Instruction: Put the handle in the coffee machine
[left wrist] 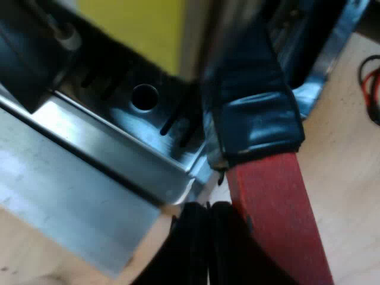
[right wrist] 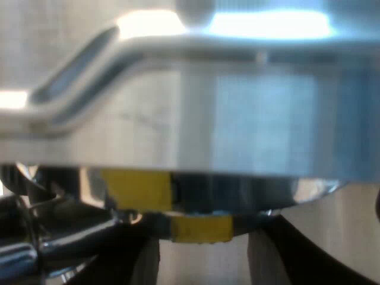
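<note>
The left gripper (left wrist: pixel 208 209) is seen with its two black fingers (left wrist: pixel 189 249) pressed together, only a thin slit left between them and nothing held there. The red end (left wrist: pixel 274 217) of the handle (left wrist: pixel 254 110) lies just beside them, toward 2 o'clock from the fingertips, and seems to touch the nearer finger. From the red end the dark part of the handle runs on toward 11 o'clock, above the corner of the espresso machine's (left wrist: pixel 127 32) metal drip tray (left wrist: pixel 113 148), whose dark slotted top carries a round hole (left wrist: pixel 144 97). Whether the far end of the handle is locked into the machine's front cannot be told, since it is blurred. A pale wooden table (left wrist: pixel 347 154) is seen under the tray and the handle.

The right gripper (right wrist: pixel 205 258) is held close against a broad metal part of the machine (right wrist: pixel 249 119). Its fingers (right wrist: pixel 127 264) are spread well apart, and a small yellow patch (right wrist: pixel 200 228) is seen at 12 o'clock from the gap between them. Nothing is seen to be gripped by them.
</note>
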